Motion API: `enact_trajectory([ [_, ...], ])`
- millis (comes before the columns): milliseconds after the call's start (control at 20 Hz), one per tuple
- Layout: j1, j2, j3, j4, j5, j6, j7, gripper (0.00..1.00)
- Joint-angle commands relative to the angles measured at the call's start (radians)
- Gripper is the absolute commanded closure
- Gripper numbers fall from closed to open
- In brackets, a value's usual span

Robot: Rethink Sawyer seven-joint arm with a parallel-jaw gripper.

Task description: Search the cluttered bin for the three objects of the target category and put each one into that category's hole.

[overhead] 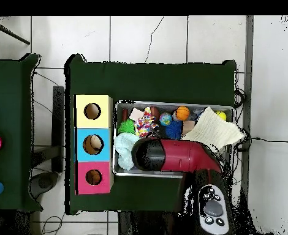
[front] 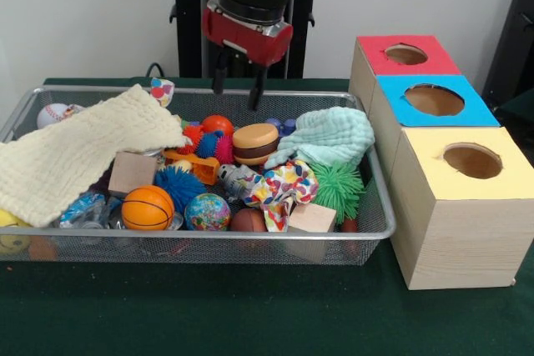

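The wire mesh bin [front: 209, 237] sits on the green table, full of clutter; it also shows in the overhead view [overhead: 171, 103]. My gripper [front: 238, 89] hangs over the bin's far middle, open and empty, just above the toys. In the overhead view the red arm [overhead: 177, 156] covers the gripper and the bin's near half. The red-topped box's hole [front: 406, 54] is at the far right; it also shows in the overhead view [overhead: 94, 177]. No plush animal toy shows clearly; cloths cover parts of the bin.
A cream cloth [front: 75, 152] covers the bin's left, a mint cloth [front: 329, 135] its right back. Among the clutter are a toy burger [front: 254, 143], an orange basketball [front: 148, 208], spiky balls and wooden blocks. The blue-topped box [front: 434, 99] and yellow-topped box [front: 472, 160] stand nearer than the red one.
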Motion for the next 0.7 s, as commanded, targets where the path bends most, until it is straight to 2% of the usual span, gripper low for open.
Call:
enact_trajectory([
  [50, -0.106, -0.017, 0.183, -0.059, -0.115, 0.003, -0.299, 0.0],
  [350, -0.208, -0.056, 0.286, -0.063, -0.159, 0.073, -0.377, 0.0],
  [700, -0.267, -0.085, 0.364, -0.08, -0.2, 0.134, -0.41, 0.0],
])
